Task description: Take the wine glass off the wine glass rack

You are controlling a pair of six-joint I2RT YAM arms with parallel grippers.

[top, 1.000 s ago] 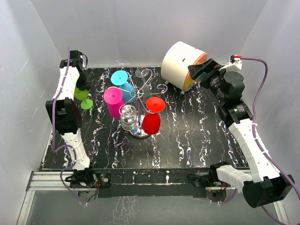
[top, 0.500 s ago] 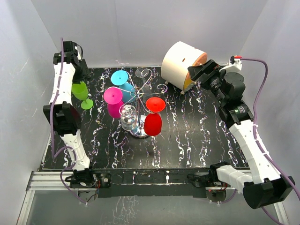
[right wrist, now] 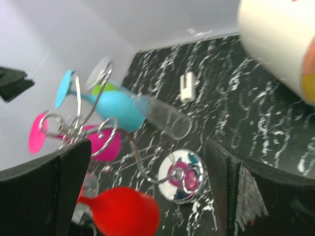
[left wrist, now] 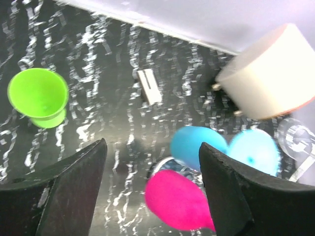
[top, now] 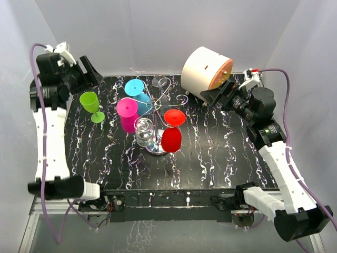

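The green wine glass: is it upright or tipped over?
Upright. The green wine glass stands on its foot on the table, mouth up, apart from the wine glass rack. The left wrist view looks into its empty bowl.

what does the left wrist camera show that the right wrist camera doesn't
Only the left wrist view shows the green glass whole, standing upright on the table. Only the right wrist view shows the red glass hanging on the wine glass rack. Both show the blue glass, the pink glass, the white drum and a small white piece lying on the table.
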